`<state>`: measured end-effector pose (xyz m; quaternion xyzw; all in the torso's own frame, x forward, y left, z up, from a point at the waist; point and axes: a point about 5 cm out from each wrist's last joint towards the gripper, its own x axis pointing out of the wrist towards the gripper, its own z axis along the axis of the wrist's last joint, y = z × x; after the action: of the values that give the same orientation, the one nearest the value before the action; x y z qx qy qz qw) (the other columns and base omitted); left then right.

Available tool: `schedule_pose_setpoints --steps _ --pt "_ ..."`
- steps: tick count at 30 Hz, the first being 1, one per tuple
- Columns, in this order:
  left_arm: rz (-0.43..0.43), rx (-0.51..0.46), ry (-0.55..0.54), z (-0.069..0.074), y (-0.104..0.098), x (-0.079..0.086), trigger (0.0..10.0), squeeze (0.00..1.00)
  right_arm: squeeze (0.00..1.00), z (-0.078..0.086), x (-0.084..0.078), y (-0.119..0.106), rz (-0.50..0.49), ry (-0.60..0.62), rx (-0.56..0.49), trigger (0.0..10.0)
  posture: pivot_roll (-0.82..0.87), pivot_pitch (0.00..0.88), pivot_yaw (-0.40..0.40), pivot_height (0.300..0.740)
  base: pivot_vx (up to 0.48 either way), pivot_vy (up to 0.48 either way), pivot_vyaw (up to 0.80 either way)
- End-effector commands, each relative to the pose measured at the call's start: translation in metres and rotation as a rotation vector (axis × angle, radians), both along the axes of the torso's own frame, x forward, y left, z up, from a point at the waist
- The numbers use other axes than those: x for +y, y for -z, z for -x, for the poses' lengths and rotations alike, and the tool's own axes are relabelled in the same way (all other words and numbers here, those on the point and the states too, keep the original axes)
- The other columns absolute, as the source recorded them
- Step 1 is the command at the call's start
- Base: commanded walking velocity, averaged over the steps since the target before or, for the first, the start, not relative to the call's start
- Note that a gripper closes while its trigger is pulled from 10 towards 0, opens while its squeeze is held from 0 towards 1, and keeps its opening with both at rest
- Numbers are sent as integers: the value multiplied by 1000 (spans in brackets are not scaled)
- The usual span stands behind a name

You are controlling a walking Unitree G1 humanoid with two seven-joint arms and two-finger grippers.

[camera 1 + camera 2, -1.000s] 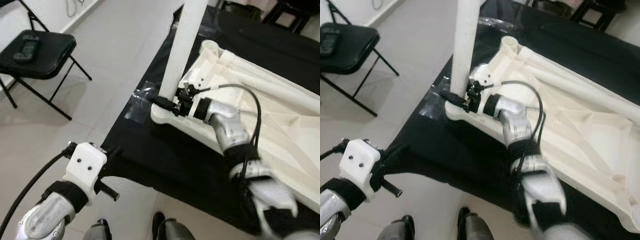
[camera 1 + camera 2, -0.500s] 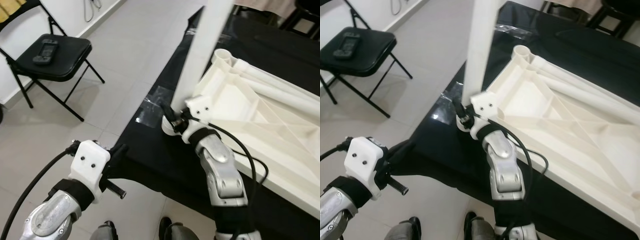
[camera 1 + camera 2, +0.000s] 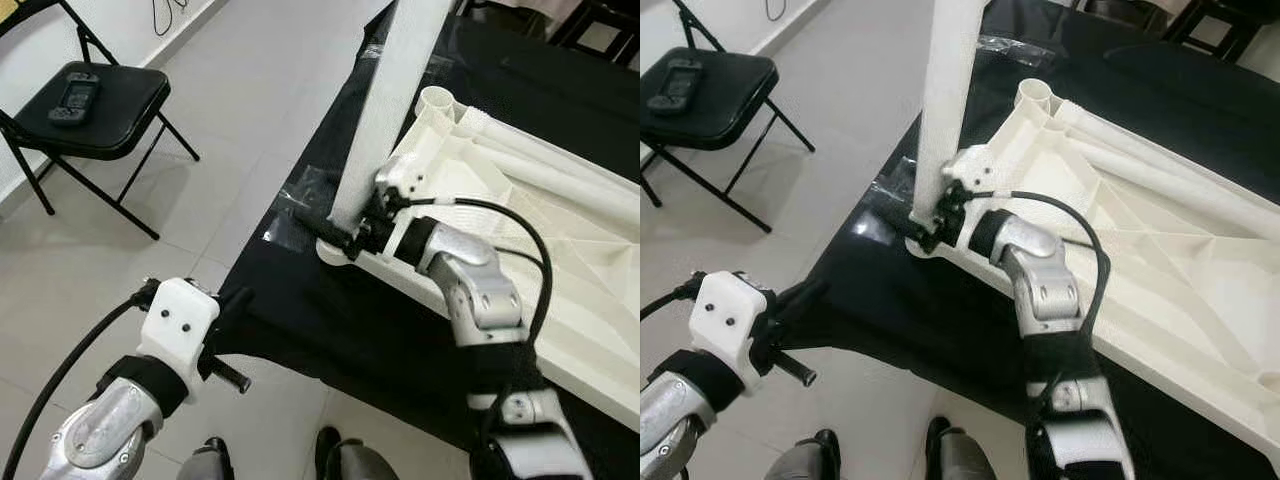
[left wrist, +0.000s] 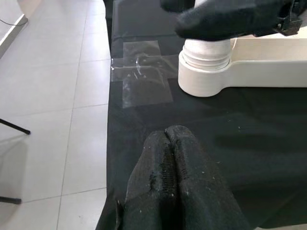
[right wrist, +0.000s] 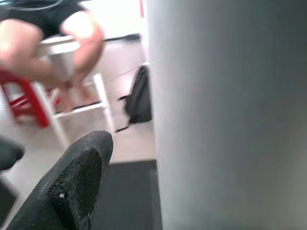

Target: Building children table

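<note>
A white children's table top [image 3: 560, 240] lies upside down on a black cloth-covered table [image 3: 330, 330]. One white table leg [image 3: 385, 110] stands in its near-left corner socket [image 4: 204, 76], leaning slightly. My right gripper [image 3: 340, 232] is open around the foot of that leg, just above the socket. One of its black fingers [image 5: 72, 182] lies beside the leg's pale surface [image 5: 230, 115]. My left gripper [image 3: 235, 300] is shut with nothing in it. It hovers over the near-left edge of the cloth, its fingers [image 4: 177, 182] pointing at the socket.
A second white leg [image 3: 560, 165] lies along the far side of the table top. Clear tape [image 4: 141, 72] sticks to the cloth by the socket. A black folding chair [image 3: 95, 100] with a handheld device on it stands on the tiled floor at left. A seated person [image 5: 57, 43] is beyond.
The view has shifted. My right elbow swung out to the right while the gripper stayed at the foot of the leg. The left arm has kept its place.
</note>
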<state>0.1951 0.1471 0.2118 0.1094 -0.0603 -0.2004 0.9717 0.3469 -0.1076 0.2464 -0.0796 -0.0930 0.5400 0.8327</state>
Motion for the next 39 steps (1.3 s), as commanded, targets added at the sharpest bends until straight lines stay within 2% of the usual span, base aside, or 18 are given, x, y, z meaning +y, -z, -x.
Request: schedule_pose_setpoints --steps 1,4,15,18,22,26,27,29,30,31,32,33,39 --pt "2 17 10 2 4 -2 10000 0 0 2 3 6 7 -52 12 10000 186 296 -148 740 0 0 0" --pt "0 18 7 3 4 -2 10000 0 0 -14 -3 -7 -11 -73 20 10000 191 301 -151 740 0 0 0" --pt "-10 18 5 3 4 -2 10000 0 0 -32 -3 -19 9 -101 42 10000 208 309 -151 740 0 0 0" --pt "-18 20 6 4 4 -2 10000 0 0 -35 -9 -19 16 -101 57 10000 216 315 -150 740 0 0 0" --pt "-18 21 2 5 4 -1 10000 0 0 -38 -28 -21 14 -104 69 10000 206 321 -150 740 0 0 0" --pt "-18 22 2 5 4 -1 10000 0 0 -38 -30 -22 9 -108 70 10000 205 321 -150 740 0 0 0" --pt "-17 25 6 5 4 -2 10000 0 0 -37 -38 -22 1 -115 73 10000 194 322 -150 740 0 0 0" --pt "-16 26 8 5 4 -2 10000 0 0 -37 -41 -21 3 -115 75 10000 193 322 -149 740 0 0 0" --pt "-15 28 9 5 5 -2 10000 0 0 -37 -44 -20 4 -115 79 9255 191 322 -149 740 0 0 0" --pt "-14 29 11 5 5 -3 10000 0 0 -37 -45 -19 6 -117 82 3569 191 322 -149 740 0 0 0" --pt "-14 29 11 5 5 -3 10000 0 0 -37 -45 -19 6 -117 82 3569 191 322 -149 740 0 0 0" --pt "-14 29 12 5 5 -3 10000 0 0 -37 -45 -18 3 -121 87 0 191 322 -149 740 0 0 0" --pt "-14 28 12 5 5 -3 10000 0 0 -37 -44 -15 -7 -140 96 0 190 322 -149 740 0 0 0"
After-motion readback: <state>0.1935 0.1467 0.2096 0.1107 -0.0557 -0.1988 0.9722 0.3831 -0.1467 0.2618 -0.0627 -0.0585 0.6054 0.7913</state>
